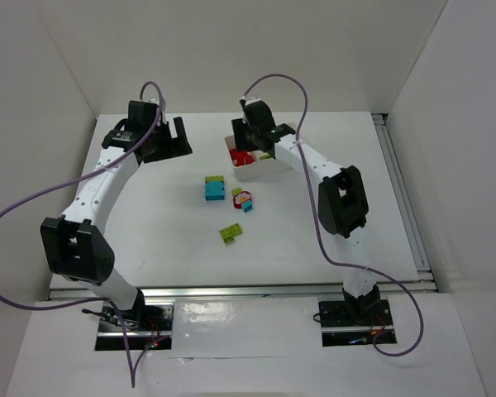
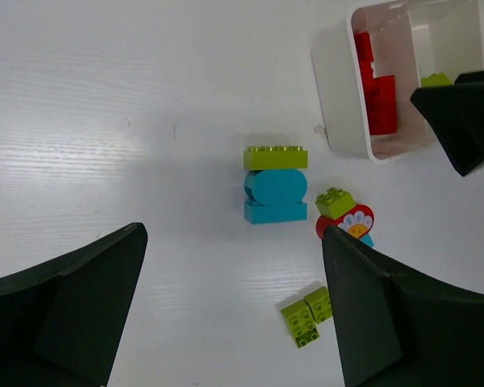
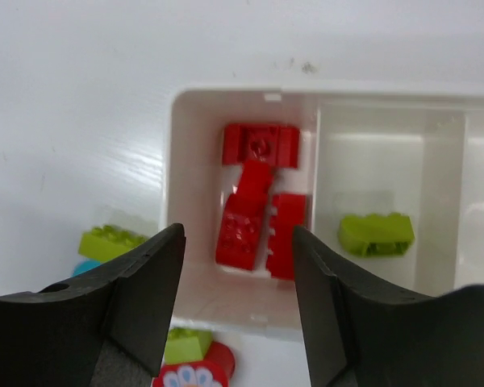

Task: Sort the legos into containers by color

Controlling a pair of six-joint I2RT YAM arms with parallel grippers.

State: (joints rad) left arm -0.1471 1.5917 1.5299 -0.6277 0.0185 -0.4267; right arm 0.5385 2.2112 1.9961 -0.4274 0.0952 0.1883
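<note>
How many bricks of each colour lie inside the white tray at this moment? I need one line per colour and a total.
Red bricks: 3
Lime green brick: 1
Cyan-blue: 0 visible
Total in the white tray: 4 (third compartment only partly in view)

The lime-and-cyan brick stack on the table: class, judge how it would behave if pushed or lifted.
The stack looks like rigid plastic, so probably stiff and light. Its pieces look joined; a push may slide them together on the smooth table, or split them. The rounded cyan piece could let a tool slip.
</note>
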